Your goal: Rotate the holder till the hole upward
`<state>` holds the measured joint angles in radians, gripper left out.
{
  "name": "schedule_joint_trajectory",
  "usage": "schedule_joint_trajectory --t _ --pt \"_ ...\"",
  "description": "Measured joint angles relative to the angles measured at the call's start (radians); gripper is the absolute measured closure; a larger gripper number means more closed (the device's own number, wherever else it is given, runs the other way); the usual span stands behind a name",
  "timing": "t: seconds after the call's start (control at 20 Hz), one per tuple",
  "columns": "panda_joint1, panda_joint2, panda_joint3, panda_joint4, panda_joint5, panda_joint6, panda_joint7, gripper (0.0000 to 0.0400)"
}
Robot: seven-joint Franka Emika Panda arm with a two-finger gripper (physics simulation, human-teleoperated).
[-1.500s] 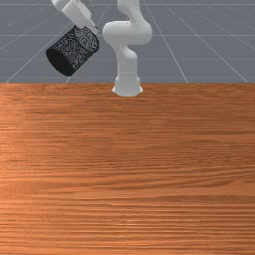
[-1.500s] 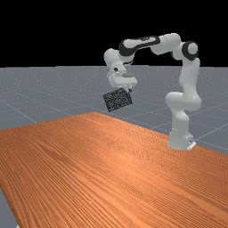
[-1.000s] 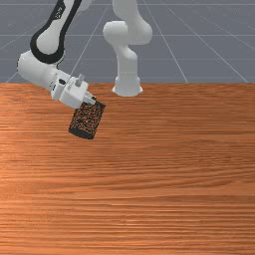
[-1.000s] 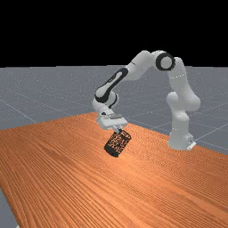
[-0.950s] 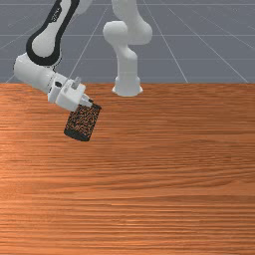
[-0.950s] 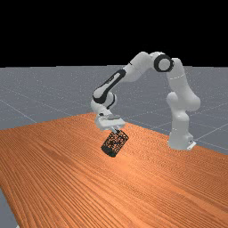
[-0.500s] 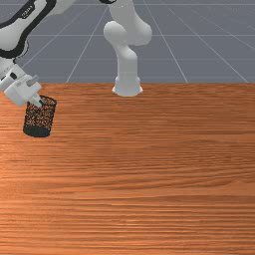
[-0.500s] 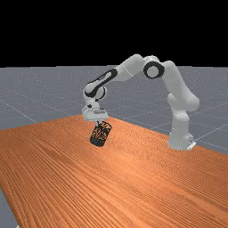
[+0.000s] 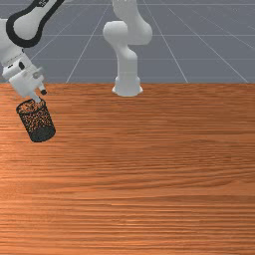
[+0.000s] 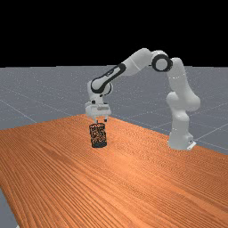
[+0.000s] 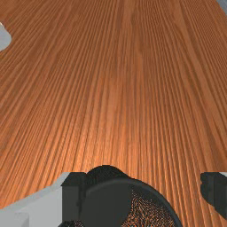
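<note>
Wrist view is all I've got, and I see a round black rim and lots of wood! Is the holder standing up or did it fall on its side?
Observer: The far view shows the holder standing upright, or very nearly, with its solid dark band at the bottom.
Operator: Yay! What's right above it?
Observer: In the far view, the end effector points down just over the holder's top.
Operator: And where's the arm's foot?
Observer: The arm's base is at the far view's right, by the edge of the table.
</note>
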<state>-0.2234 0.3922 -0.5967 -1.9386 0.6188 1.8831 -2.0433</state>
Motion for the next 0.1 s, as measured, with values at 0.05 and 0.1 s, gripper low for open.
schedule_joint_trajectory --t 0.05,0.1 --pt "0.047 -0.061 -0.023 -0.052 -0.112 0.092 0.086 0.0011" --pt "0.054 -0.088 -0.026 -0.052 -0.137 0.091 0.108 0.0006"
